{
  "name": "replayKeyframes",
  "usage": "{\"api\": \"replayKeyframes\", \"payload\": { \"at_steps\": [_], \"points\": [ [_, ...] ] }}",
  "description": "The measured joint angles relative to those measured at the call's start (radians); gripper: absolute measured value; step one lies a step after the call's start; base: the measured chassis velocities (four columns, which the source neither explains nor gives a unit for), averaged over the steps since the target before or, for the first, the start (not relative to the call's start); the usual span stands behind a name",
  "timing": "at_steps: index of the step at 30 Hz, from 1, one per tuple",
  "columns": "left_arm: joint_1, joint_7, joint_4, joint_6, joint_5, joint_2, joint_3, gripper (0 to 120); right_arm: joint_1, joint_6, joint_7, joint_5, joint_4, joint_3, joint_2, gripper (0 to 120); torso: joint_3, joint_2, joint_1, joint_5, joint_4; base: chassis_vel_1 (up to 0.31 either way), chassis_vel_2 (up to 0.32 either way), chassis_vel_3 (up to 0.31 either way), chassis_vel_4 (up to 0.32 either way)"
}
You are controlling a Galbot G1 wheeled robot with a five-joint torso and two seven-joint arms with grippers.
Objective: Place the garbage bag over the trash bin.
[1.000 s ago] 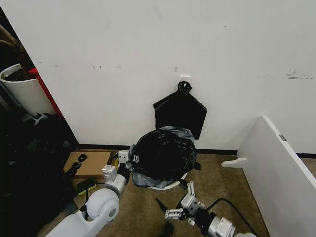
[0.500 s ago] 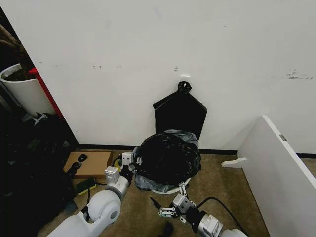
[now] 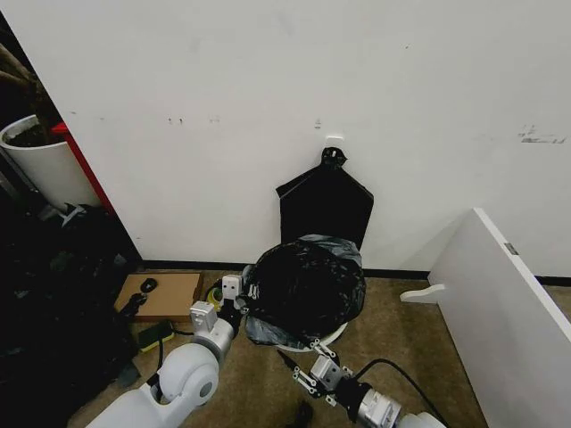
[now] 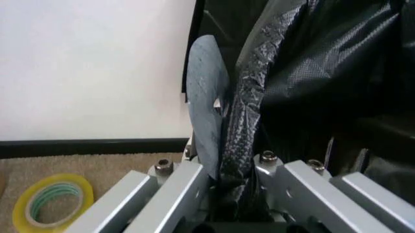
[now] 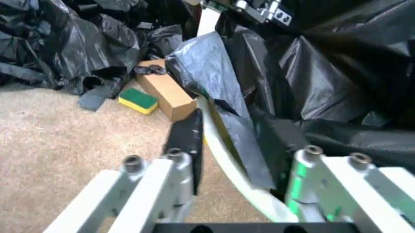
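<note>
Around: cardboard box (image 3: 162,294), tape roll (image 4: 50,202), green sponge (image 5: 138,100) lying beside trash bin (image 3: 328,336).
Bag: garbage bag (image 3: 303,287) draping over bin.
Left gripper (image 4: 233,187): clamping bag fold between fingers.
Right gripper (image 5: 236,170): closing, straddling bin rim and bag edge.

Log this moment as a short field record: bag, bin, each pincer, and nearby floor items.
garbage bag: black garbage bag draped over the bin's top, bunched and crinkled
trash bin: white trash bin, a strip of rim visible under the bag's near edge
left pincer: left pincer at the bag's left side, shut on a fold of bag
right pincer: right pincer at the near rim, closing, fingers straddling rim and bag edge
floor items: tape roll, cardboard box, green-yellow sponge
</note>
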Motion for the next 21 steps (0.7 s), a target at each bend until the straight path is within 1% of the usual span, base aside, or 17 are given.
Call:
{"api": "replayKeyframes", "payload": {
  "at_steps": [1, 2, 3, 4, 5, 8, 14, 21],
  "points": [
    [0.0, 0.0, -0.001, 0.0, 0.0, 0.0, -0.001, 1, 0.0, -0.001, 0.011, 0.001, -0.002, 0.0, 0.002, 21, 0.0, 0.0, 0.0, 0.0, 0.0, 0.0, 0.0, 0.0, 0.0],
    [0.0, 0.0, -0.002, 0.0, -0.001, 0.0, -0.001, 1, 0.0, -0.003, 0.019, 0.002, -0.002, -0.001, 0.003, 16, 0.0, 0.0, 0.0, 0.0, 0.0, 0.0, 0.0, 0.0, 0.0],
    [0.0, 0.0, -0.002, 0.0, -0.001, 0.0, -0.001, 1, 0.0, -0.003, 0.019, 0.002, -0.002, -0.001, 0.003, 16, 0.0, 0.0, 0.0, 0.0, 0.0, 0.0, 0.0, 0.0, 0.0],
    [-0.001, -0.001, -0.005, 0.002, -0.002, 0.0, -0.002, 1, 0.0, -0.007, 0.031, 0.005, -0.002, -0.001, 0.006, 13, 0.0, 0.0, 0.0, -0.0001, 0.0, 0.0, 0.0, 0.0, 0.0],
    [-0.001, -0.001, -0.006, 0.002, -0.003, 0.0, -0.003, 1, 0.001, -0.008, 0.037, 0.007, -0.002, -0.002, 0.008, 8, 0.0, 0.0, 0.0, 0.0, 0.0, 0.0, 0.0, 0.0, 0.0],
    [-0.001, -0.004, -0.008, 0.004, -0.008, -0.002, -0.004, 1, 0.0, -0.011, 0.05, 0.014, 0.0, -0.005, 0.014, 0, 0.0, 0.0, 0.0, 0.0, 0.0, 0.0, 0.0, 0.0, 0.0],
    [-0.005, -0.02, -0.008, 0.009, -0.033, -0.008, -0.009, 1, -0.012, -0.003, 0.047, 0.004, 0.018, -0.007, 0.008, 0, 0.0, 0.0, 0.0, -0.0001, 0.0001, 0.0, 0.0, 0.0, 0.0],
    [-0.023, -0.056, -0.004, 0.027, -0.094, -0.028, -0.024, 1, -0.061, 0.041, 0.024, -0.067, 0.04, -0.009, -0.017, 0, 0.0, 0.0, 0.0, -0.0001, 0.0, 0.0, 0.0, 0.0, 0.0]
  ]
}}
